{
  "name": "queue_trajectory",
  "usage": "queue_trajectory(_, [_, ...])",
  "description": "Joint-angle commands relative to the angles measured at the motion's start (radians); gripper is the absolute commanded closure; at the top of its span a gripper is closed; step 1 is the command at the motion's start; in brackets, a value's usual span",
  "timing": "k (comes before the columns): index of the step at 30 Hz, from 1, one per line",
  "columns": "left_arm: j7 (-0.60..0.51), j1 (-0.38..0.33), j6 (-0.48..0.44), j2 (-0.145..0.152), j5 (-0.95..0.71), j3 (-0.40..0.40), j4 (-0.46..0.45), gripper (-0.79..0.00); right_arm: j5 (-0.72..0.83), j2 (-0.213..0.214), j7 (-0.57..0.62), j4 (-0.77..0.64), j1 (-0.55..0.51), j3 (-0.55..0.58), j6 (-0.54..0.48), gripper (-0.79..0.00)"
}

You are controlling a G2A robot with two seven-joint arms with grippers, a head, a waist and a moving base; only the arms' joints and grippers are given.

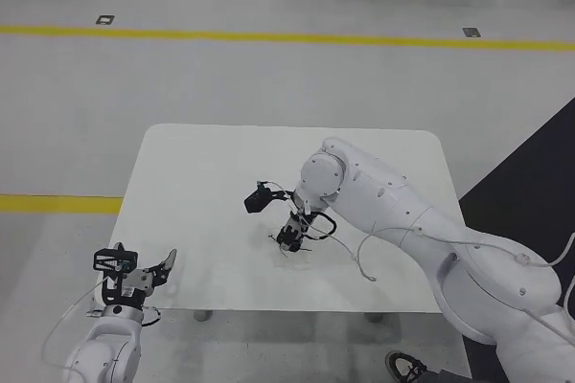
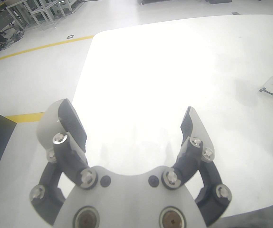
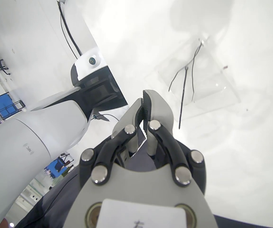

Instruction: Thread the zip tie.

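Overhead: right gripper (image 1: 289,237) mid-table (image 1: 201,191); left gripper (image 1: 155,272) off the table's near corner, well apart.
Left wrist: fingers (image 2: 73,124) spread wide, nothing between; zip tie (image 2: 269,93) far off across the table.
Right wrist: fingers (image 3: 160,105) pressed together, seemingly empty; zip tie lies on a clear sheet (image 3: 212,91) just past the tips, long axis roughly along the reach.
Nearer arm: right, by my judgement.
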Motion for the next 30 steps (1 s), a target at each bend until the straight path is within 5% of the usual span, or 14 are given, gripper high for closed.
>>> queue_trajectory(1, [0.0,0.0,0.0,0.0,0.0,0.0,0.0,-0.785,-0.004,0.005,0.007,-0.004,-0.003,0.0,0.007,-0.006])
queue_trajectory(9, [0.0,0.0,0.0,0.0,0.0,0.0,0.0,-0.785,-0.057,-0.004,0.015,0.024,0.002,0.0,0.016,-0.175])
queue_trajectory(30, [0.0,0.0,0.0,0.0,0.0,0.0,0.0,-0.785,-0.223,-0.127,-0.035,0.185,-0.016,0.0,-0.035,-0.191])
